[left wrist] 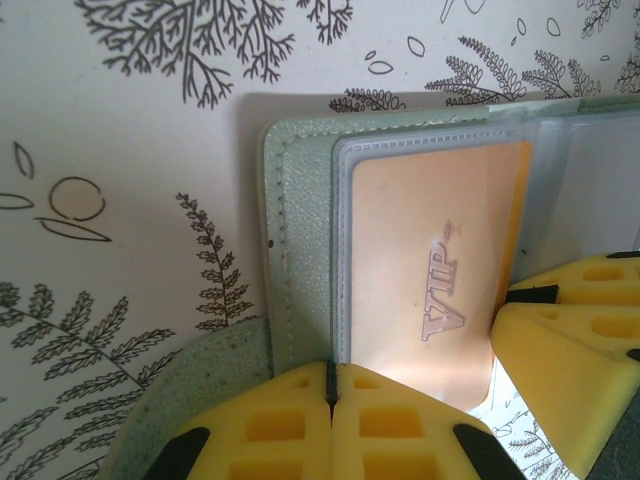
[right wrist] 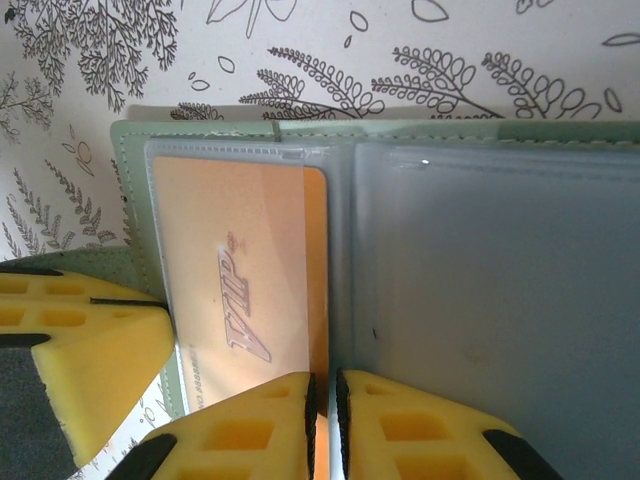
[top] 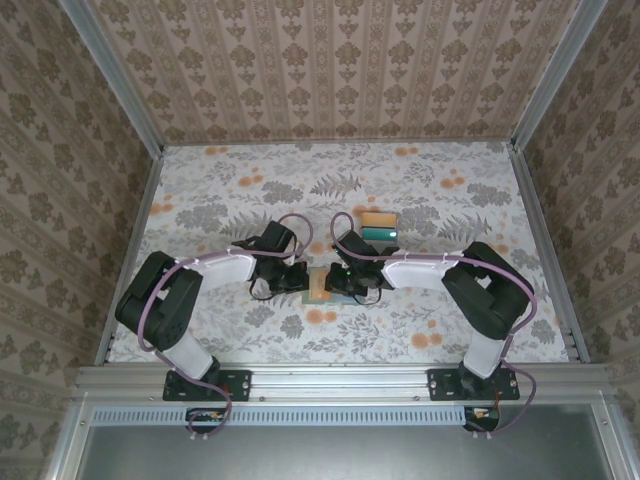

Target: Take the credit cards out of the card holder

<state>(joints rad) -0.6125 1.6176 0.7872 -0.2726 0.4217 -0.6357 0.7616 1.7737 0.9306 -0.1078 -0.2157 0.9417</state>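
Note:
The card holder (top: 326, 293) lies open at mid-table between my two grippers. Its sage-green cover (left wrist: 300, 250) and grey-blue clear sleeves (right wrist: 480, 280) fill both wrist views. An orange credit card (left wrist: 430, 250) marked VIP sits in a clear sleeve, its long edge sticking out (right wrist: 316, 280). My left gripper (left wrist: 330, 385) is shut on the holder's edge where the cover meets the sleeve. My right gripper (right wrist: 322, 395) is partly open at the card's exposed orange edge. Each gripper's yellow fingers (left wrist: 560, 340) appear in the other wrist view.
An orange card (top: 380, 218) and a teal card (top: 380, 233) lie side by side on the floral tablecloth just behind the right gripper (top: 345, 280). Patterned walls enclose the table on three sides.

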